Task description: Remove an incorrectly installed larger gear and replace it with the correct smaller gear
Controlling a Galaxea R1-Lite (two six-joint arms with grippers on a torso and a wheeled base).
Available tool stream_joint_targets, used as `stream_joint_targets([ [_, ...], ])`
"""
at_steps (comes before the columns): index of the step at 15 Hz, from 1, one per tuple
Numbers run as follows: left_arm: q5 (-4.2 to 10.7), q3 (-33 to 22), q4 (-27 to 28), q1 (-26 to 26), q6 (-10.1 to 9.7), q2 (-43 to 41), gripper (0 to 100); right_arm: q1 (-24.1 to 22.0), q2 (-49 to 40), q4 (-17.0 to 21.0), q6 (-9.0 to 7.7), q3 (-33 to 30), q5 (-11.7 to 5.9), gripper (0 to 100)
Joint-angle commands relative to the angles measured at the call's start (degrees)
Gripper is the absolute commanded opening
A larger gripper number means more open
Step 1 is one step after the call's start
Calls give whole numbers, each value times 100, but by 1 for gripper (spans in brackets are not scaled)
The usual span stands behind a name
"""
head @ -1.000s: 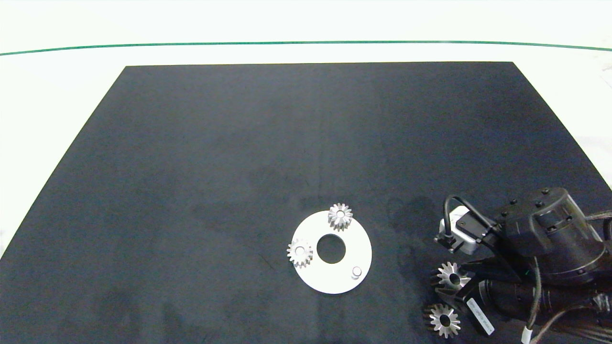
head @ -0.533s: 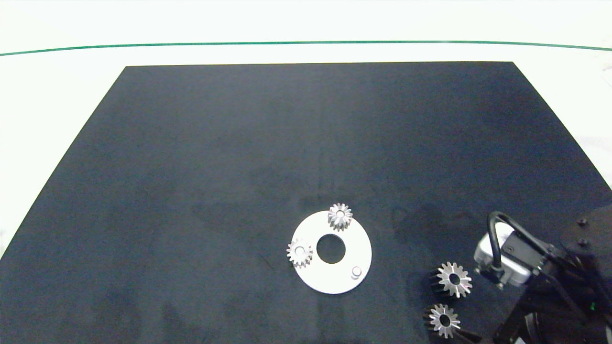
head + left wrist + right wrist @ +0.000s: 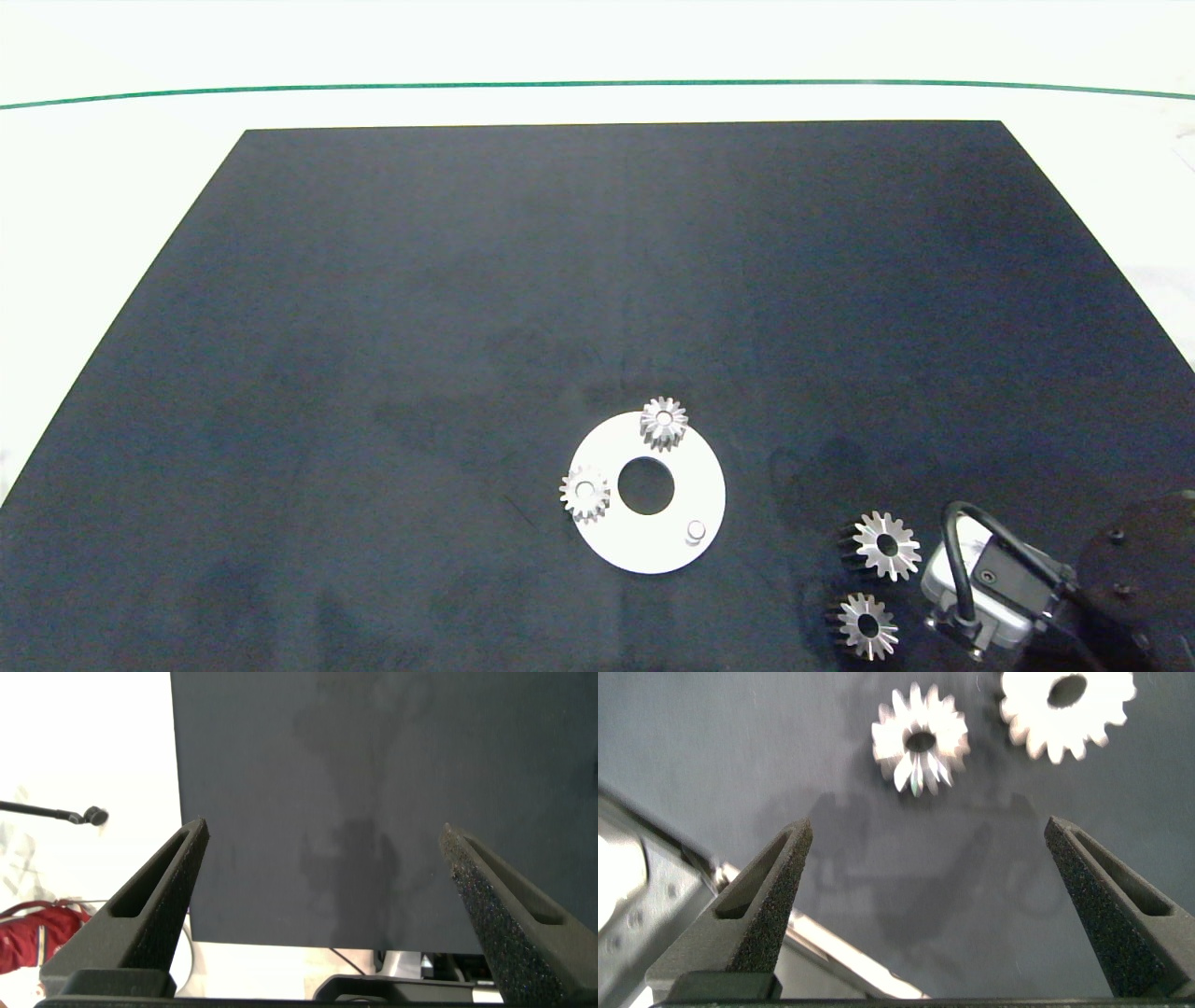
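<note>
Now right gripper (image 3: 924, 896) withdrawn, empty.

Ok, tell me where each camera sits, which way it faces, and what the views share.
Head view: above the table, looking down at the dark mat, the white disc and two loose gears; the right arm's wrist shows at the lower right corner.
Left wrist view: on the left arm, facing bare mat and its edge; the left gripper has open jaws.
Right wrist view: on the right arm, facing the larger gear and the smaller gear; the right gripper has open jaws.
Shared: head and right wrist views both show the larger gear and the smaller gear.
</note>
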Motion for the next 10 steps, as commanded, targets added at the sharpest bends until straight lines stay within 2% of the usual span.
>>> stream_joint_targets([
  [1,1,27,27,4,20,7,100,5,719,-588,76,252,-53,100],
  [5,1,36,27,4,29,16,100,5,938,-878,68,243,-62,100],
  [7,1,36,27,4,29,7,100,5,982,-1054,68,243,-71,97],
  [10,1,27,27,4,20,7,100,85,974,-1089,68,234,-71,91],
])
